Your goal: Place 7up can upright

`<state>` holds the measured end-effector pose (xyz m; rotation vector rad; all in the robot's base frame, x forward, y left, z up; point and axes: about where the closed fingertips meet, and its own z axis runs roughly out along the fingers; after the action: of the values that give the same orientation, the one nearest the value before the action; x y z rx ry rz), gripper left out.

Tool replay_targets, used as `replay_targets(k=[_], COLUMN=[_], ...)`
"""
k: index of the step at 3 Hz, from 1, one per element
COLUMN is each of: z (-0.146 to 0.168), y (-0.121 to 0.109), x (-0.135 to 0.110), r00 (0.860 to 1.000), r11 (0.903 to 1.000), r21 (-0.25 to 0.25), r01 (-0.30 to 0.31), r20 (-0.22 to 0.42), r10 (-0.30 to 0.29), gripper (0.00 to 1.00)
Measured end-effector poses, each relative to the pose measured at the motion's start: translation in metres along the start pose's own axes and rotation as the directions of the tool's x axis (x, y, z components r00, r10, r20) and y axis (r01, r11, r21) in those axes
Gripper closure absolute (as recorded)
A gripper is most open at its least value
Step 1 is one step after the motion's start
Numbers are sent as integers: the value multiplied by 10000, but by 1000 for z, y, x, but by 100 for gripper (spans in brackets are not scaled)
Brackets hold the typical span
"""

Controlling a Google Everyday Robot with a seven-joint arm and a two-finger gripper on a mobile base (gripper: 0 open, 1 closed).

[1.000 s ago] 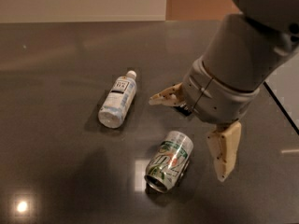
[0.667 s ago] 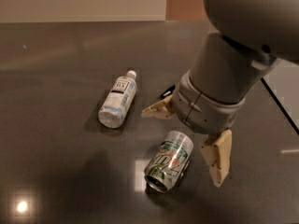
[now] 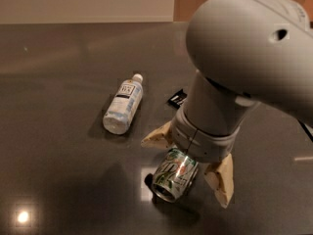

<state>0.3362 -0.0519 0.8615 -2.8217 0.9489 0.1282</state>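
The 7up can (image 3: pixel 172 176), silver with a green-and-white label, lies on its side on the dark table (image 3: pixel 58 82), its open end facing the lower left. My gripper (image 3: pixel 188 163) is directly above it, open, with one tan finger (image 3: pixel 157 138) at the can's upper left and the other tan finger (image 3: pixel 220 180) at its right. The fingers straddle the can without closing on it. The grey arm hides the can's far end.
A clear plastic bottle (image 3: pixel 123 104) with a white cap lies on its side to the upper left of the can. A small black object (image 3: pixel 177 99) sits on the table behind the arm. The table's far edge meets a pale wall.
The arm has moved left and down over the can. The fingers, earlier to the can's upper right, now straddle it. The can and the bottle have not moved.
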Motion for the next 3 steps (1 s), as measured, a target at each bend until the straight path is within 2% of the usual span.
replay_targets(k=[1, 2, 3], z=[17, 26, 28], y=[-3, -10, -16], x=[-1, 5, 9], r00=[9990, 9977, 9960], r11=[9990, 9979, 9967], r21=[-78, -66, -115], r01=[437, 640, 805], r20=[-84, -223, -384], r10=[-437, -641, -809], gripper=[0, 17, 41])
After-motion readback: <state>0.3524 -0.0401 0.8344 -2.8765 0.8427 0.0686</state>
